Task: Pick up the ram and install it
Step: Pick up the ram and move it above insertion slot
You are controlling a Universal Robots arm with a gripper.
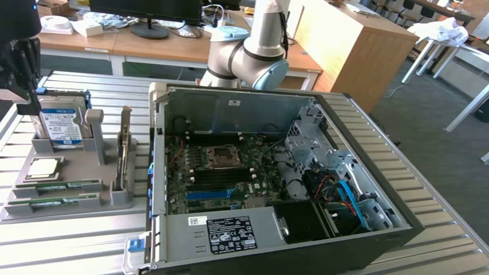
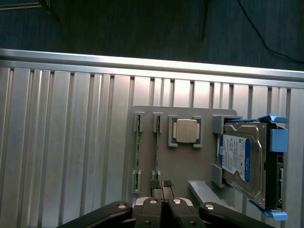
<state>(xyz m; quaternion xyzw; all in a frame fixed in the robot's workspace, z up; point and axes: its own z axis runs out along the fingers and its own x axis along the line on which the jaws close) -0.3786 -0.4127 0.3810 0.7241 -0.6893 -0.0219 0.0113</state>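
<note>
**A:** So, where is the ram (image 2: pixel 156 151)?

**B:** It stands on edge in the grey holder (image 2: pixel 183 164) on the slatted desk (image 2: pixel 71 142), in the slot just beside the processor chip (image 2: pixel 185 130). A second stick (image 2: pixel 137 152) sits one slot further out. The hard drive (image 2: pixel 240 159) is on the chip's other side.

**A:** And the fingers (image 2: pixel 155 186)?

**B:** Pressed together, with nothing between them. They hang above the holder, clear of it, with their tips roughly in line with one end of the ram.

**A:** How would you do this pick well?

**B:** I'd open them just wide enough to straddle the thin board and centre them along its length. I'd turn the pads flat to its faces and come straight down, so it doesn't jam in the end brackets. The second stick is near, so the outer finger has little room.

**A:** And the computer case (image 1: pixel 229 109)?

**B:** It lies open, close beside the holder, on the exterior view's right, with the motherboard (image 1: pixel 221 172) exposed.
</note>
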